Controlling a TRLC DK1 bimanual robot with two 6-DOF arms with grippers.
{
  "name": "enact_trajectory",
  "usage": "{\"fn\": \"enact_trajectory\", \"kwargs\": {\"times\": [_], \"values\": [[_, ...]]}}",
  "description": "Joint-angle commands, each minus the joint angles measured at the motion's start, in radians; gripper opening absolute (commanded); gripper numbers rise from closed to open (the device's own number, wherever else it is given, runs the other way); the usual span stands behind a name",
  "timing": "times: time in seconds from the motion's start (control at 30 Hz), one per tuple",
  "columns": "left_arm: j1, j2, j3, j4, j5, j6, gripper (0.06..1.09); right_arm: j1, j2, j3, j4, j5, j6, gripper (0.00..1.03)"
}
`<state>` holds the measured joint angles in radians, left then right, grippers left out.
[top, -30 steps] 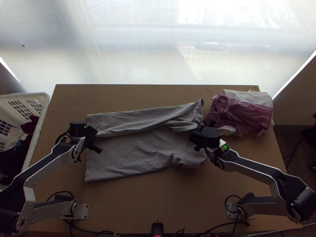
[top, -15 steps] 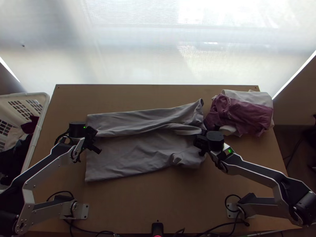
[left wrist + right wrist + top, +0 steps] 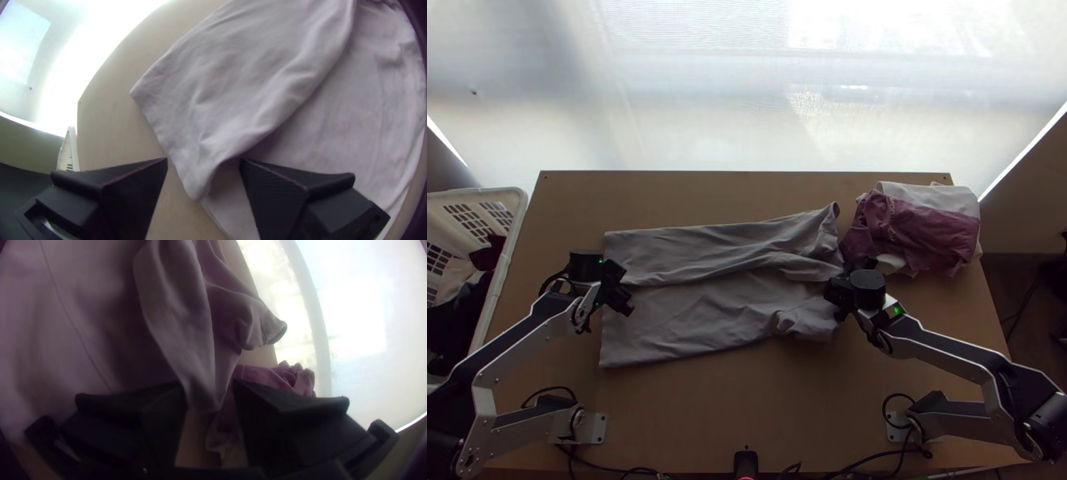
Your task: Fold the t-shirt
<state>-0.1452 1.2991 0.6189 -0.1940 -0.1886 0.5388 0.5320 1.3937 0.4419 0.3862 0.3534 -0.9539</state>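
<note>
Grey T-shirt (image 3: 687,324) lying across the middle of the table (image 3: 747,408), partly folded: its far part forms an upper layer (image 3: 699,246) over the lower one, with loose, rumpled cloth at the right end. The left tool (image 3: 622,286) stands at the shirt's left end, its fingers wide apart; in the left wrist view a corner of the upper layer lies between them. The right tool (image 3: 841,290) stands at the right end, fingers parted more narrowly, with a drooping fold (image 3: 202,391) between them. A mauve garment (image 3: 931,232) rests on whitish cloth (image 3: 915,192) at the table's far right; a white basket (image 3: 513,232) stands beside its left edge.
</note>
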Motion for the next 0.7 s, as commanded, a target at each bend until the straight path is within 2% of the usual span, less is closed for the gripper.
{"fn": "enact_trajectory", "kwargs": {"times": [0.0,0.07,0.13,0.27,0.4,0.5,0.67], "values": [[-0.014,-0.027,-0.019,-0.012,-0.015,-0.007,1.04,-0.001,-0.001,0.001,0.002,-0.001,0.026,0.75],[-0.013,-0.044,-0.019,-0.012,-0.015,-0.01,1.04,-0.003,-0.004,0.0,0.0,0.006,0.027,0.89],[-0.007,-0.07,-0.013,-0.018,-0.015,-0.011,1.04,-0.006,-0.015,-0.002,-0.004,0.01,0.029,0.98],[0.007,-0.142,0.004,-0.07,-0.015,-0.013,1.04,-0.015,-0.076,0.003,-0.046,0.013,0.044,0.98],[0.015,-0.242,0.01,-0.154,-0.011,-0.01,1.04,-0.029,-0.162,0.011,-0.145,0.013,0.075,0.98],[-0.033,-0.345,0.01,-0.289,0.017,-0.026,1.04,-0.021,-0.231,0.041,-0.317,0.007,0.152,0.98],[-0.16,-0.503,0.025,-0.614,0.094,-0.112,1.04,0.031,-0.341,0.124,-0.635,-0.034,0.284,0.98]]}}
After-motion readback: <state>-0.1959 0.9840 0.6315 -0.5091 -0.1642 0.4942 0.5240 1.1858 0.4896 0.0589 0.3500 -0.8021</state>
